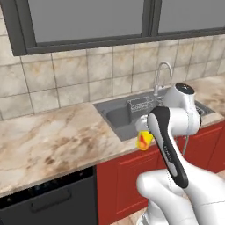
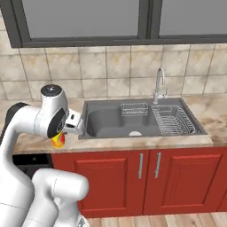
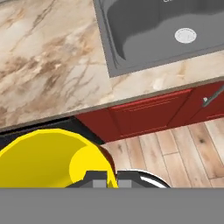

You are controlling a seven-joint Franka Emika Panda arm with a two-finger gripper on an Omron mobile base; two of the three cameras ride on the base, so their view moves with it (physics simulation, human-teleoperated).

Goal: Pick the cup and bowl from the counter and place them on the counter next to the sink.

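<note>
Fingers: pressed together on the rim wall of the cup, one dark tip at each side of the yellow wall.
Cup: hangs below the hand in the air, off the front edge of the tabletop, about level with it; its red-orange mark faces outward in the left base view.
Cup contents: the open yellow inside looks empty.
Why held so: a rim pinch probably suits so small a cup and leaves its base free to go down flat.
Target spot: the marbled strip just left of the sink lies bare and near, so I judge the carry nearly done, with only a lift over the edge left.
Sink contents: a wire dish rack in the basin; chrome faucet behind.
</note>
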